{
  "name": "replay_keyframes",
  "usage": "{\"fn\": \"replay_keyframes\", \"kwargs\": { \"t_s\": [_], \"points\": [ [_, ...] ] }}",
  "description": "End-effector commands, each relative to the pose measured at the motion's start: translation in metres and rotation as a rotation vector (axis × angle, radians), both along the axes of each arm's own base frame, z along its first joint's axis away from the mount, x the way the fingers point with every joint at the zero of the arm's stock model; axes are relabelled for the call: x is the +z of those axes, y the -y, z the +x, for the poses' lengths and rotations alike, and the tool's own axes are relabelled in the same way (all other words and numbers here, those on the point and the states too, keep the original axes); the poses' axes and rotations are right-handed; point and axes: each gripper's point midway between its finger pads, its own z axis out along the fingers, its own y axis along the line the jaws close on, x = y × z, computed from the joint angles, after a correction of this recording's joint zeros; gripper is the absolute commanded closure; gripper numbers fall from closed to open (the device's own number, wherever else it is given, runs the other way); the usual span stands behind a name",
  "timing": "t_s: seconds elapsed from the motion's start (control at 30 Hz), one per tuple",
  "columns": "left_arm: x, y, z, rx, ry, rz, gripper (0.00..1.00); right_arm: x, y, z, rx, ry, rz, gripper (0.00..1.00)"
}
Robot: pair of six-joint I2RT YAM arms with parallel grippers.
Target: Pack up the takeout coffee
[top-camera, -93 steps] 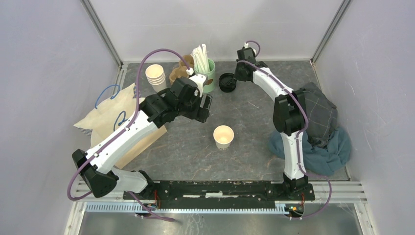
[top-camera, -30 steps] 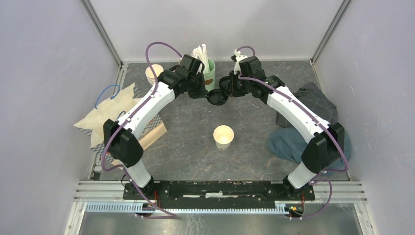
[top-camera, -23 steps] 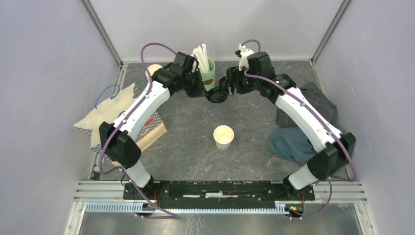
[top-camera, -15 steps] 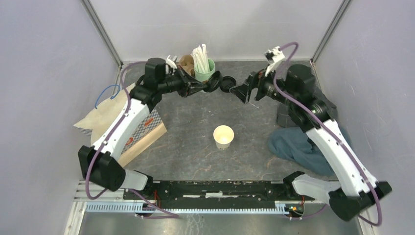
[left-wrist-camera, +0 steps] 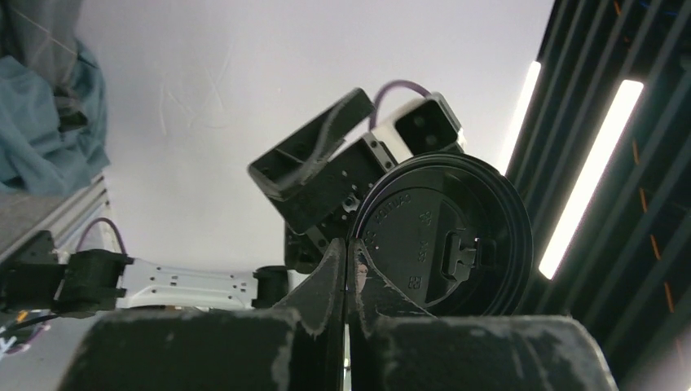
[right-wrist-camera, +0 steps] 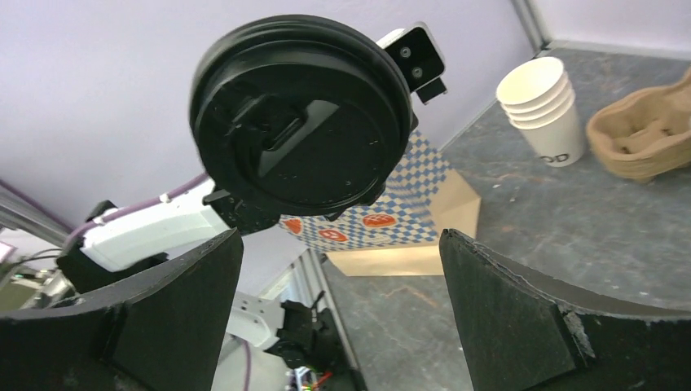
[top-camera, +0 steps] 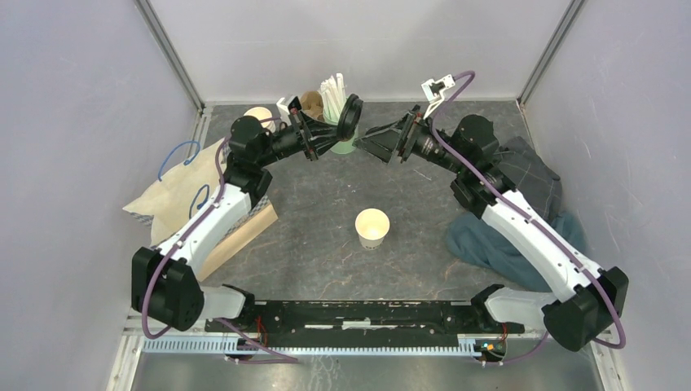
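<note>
Left end effector (top-camera: pixel 341 130) pinches the black lid (top-camera: pixel 351 114) by its rim, aloft near the straw cup (top-camera: pixel 345 140); right end effector (top-camera: pixel 376 145) stands spread, facing it. We judge the lidless paper cup (top-camera: pixel 372 227), at the centre of the table (top-camera: pixel 310 236), light and crushable: grip low, gently.

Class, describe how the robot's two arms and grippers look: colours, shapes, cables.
The left arm and right arm share white shells, black joints and black bases. A purple cable loops along each. The left gripper and right gripper are black, with two flat wedge-shaped fingers.
</note>
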Motion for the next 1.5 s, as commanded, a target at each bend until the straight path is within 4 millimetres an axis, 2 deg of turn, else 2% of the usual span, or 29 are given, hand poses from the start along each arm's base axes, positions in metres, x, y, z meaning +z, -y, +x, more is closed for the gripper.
{"fn": "replay_keyframes", "kwargs": {
  "t_s": [0.0,0.1,0.47,0.87,1.23,1.47],
  "points": [
    [0.028,-0.005,-0.021,-0.05,0.035,-0.074,0.98,0.042,-0.004,-0.009,0.026,0.034,0.123,0.02],
    [0.026,-0.005,-0.021,-0.051,0.035,-0.071,0.98,0.041,-0.003,-0.003,-0.012,0.023,0.122,0.02],
    [0.016,-0.004,-0.021,-0.053,0.013,-0.057,0.98,0.072,-0.013,-0.005,0.038,0.086,0.17,0.02],
    [0.012,-0.002,-0.02,-0.055,0.009,-0.052,0.98,0.057,-0.016,0.009,-0.016,0.07,0.106,0.02],
    [0.004,-0.001,-0.016,-0.045,-0.004,-0.03,0.98,0.056,-0.019,0.012,-0.028,0.064,0.103,0.02],
    [0.003,-0.001,-0.015,-0.041,0.001,-0.017,0.98,0.054,-0.021,0.013,-0.027,0.056,0.103,0.11]
  ]
}}
